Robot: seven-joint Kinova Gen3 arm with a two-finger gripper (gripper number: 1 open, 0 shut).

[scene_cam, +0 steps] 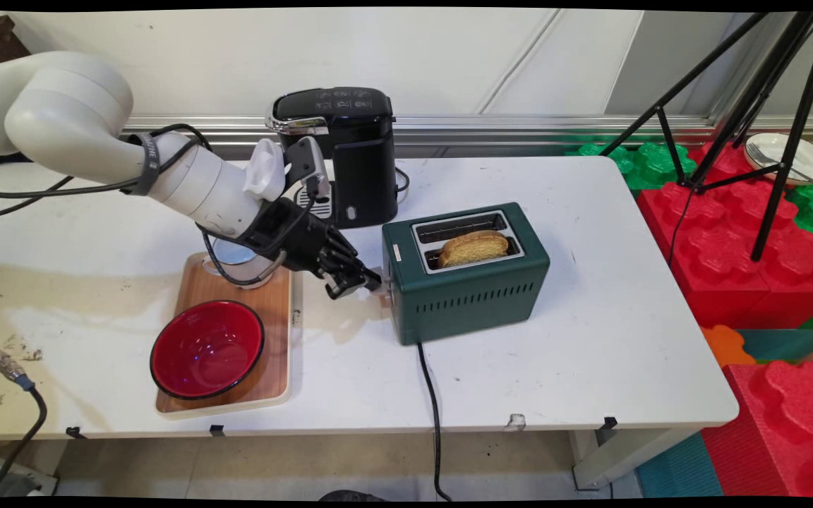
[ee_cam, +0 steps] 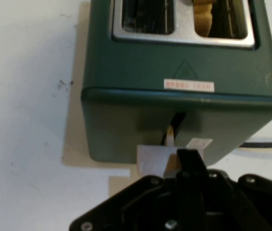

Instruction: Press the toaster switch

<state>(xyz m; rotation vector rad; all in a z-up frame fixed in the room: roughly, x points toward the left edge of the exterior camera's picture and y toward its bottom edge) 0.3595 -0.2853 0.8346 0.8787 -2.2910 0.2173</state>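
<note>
Pressing on the silver lever (ee_cam: 156, 159) at the dark green metal toaster's (scene_cam: 473, 296) left end, mid-frame, the black pincer (scene_cam: 371, 282) looks closed together.

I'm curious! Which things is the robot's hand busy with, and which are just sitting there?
Busy with:
hand
green toaster
toaster lever
toast

Just sitting:
red bowl
wooden tray
black coffee machine
</note>
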